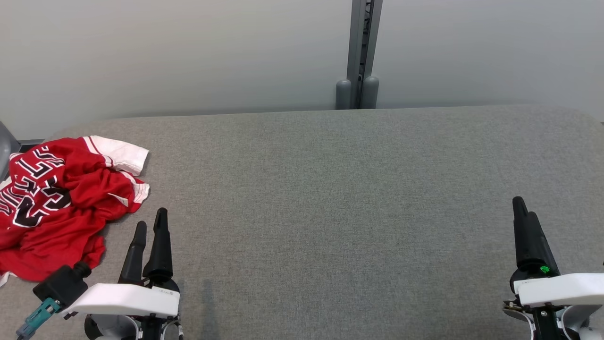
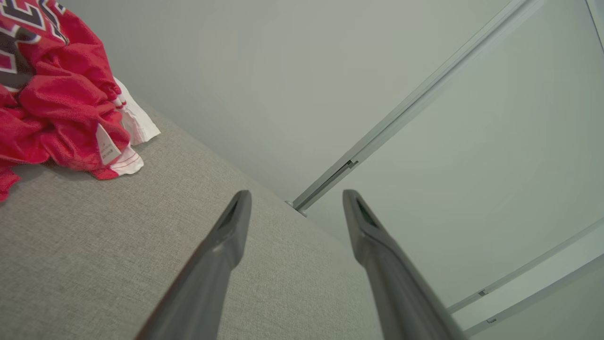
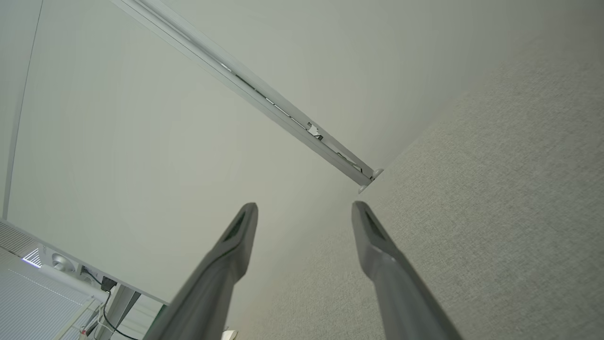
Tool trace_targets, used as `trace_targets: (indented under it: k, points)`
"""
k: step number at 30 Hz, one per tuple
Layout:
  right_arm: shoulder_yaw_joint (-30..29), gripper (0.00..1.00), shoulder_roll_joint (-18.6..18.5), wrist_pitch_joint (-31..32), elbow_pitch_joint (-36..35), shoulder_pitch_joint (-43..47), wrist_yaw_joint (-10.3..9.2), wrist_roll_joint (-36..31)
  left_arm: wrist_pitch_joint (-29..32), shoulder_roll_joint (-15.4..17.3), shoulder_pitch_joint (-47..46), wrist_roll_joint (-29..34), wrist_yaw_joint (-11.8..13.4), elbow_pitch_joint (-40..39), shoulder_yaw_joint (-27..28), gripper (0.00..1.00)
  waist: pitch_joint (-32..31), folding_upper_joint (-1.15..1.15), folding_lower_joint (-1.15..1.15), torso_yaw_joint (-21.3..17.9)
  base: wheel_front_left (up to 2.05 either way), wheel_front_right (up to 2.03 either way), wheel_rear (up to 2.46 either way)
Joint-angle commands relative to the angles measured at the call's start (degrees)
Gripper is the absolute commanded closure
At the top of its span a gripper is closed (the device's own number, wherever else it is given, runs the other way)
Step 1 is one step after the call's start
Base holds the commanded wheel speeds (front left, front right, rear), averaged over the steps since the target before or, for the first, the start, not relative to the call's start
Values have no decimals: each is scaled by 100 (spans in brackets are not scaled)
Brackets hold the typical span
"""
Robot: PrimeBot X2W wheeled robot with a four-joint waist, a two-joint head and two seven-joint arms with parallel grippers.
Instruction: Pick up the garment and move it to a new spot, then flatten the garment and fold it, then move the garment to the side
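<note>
The garment (image 1: 61,203) is a red jersey with white sleeve trim and black-and-white lettering, lying crumpled at the far left of the grey fabric table (image 1: 330,189). In the left wrist view the garment (image 2: 56,104) bunches at the upper left with a white label showing. My left gripper (image 1: 151,219) hovers just right of the garment's near edge, open and holding nothing; its fingers (image 2: 222,250) stand apart over bare table. My right gripper (image 1: 524,210) is open at the lower right, far from the garment, with its fingers (image 3: 377,245) apart and nothing between them.
A pale wall backs the table, with a grey vertical post (image 1: 361,52) rising behind the far edge. The table's rounded far corners show at left and right. A grey object (image 1: 4,141) pokes in at the left edge beyond the garment.
</note>
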Motion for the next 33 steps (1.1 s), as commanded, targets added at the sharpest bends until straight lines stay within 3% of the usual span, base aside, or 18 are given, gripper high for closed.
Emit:
trace_targets:
  k: [1, 13, 33]
  points:
    - [9, 0, -72, -70, -88, -30, 18, -303, -64, 37, -97, 246, 37, -97, -12, 0, 6, 0, 0, 4, 0, 0, 0]
    - [217, 0, -190, -272, -42, 32, 20, -1808, -267, 44, -93, 1303, 135, -97, -138, 0, 12, 0, 0, 34, 0, 0, 0]
    - [479, 0, -365, -473, 291, 70, 23, -2931, -550, 54, -57, 2426, 237, 97, -334, 0, -64, 0, 0, 51, 0, 0, 0]
